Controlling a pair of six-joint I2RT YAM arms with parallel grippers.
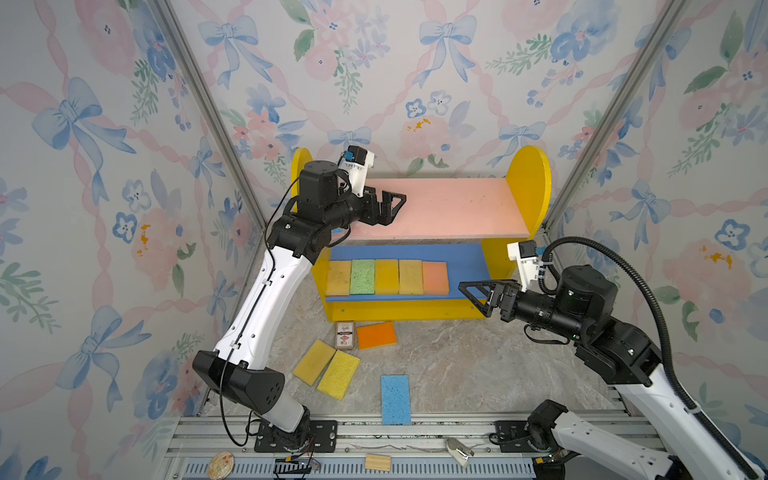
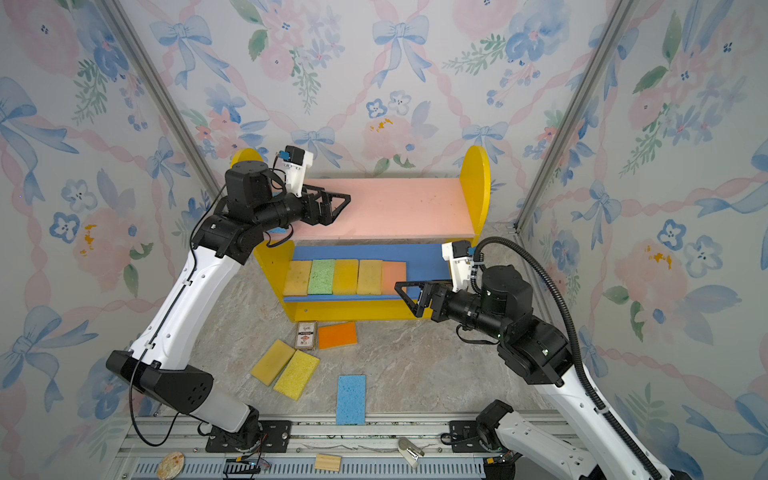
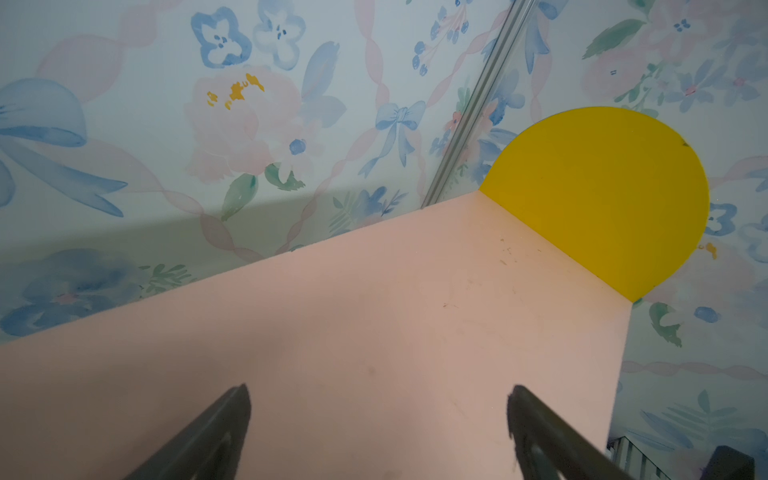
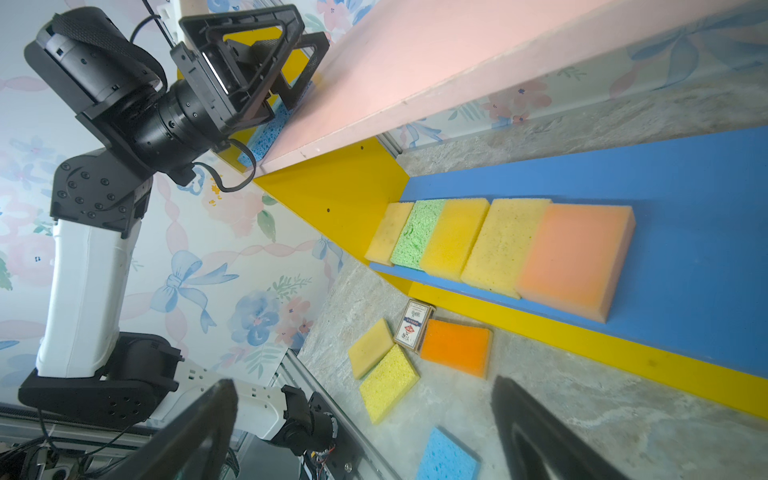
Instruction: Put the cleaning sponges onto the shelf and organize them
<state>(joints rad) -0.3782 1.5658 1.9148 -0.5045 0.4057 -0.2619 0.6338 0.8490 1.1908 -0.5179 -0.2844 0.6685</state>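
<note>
The shelf (image 1: 515, 208) stands against the back wall, with a pink upper board (image 2: 395, 208) and a blue lower board (image 1: 465, 262). Several sponges lie side by side on the lower board, from a mustard one (image 1: 338, 277) through a green one (image 1: 362, 276) to a peach one (image 1: 435, 277). On the table lie an orange sponge (image 1: 376, 335), a mustard one (image 1: 313, 362), a yellow one (image 1: 338, 375) and a blue one (image 1: 395, 400). My left gripper (image 1: 397, 210) hangs open and empty over the pink board's left end. Below it on that board lies another blue sponge (image 4: 266, 133). My right gripper (image 1: 471, 297) is open and empty at the lower board's right end.
A small printed card box (image 1: 344, 335) lies next to the orange sponge. The cell's flowered walls close in at the back and sides. On the front metal rails lie a wooden block (image 1: 377, 462), a round disc (image 1: 220, 465) and a metal clip (image 1: 459, 451).
</note>
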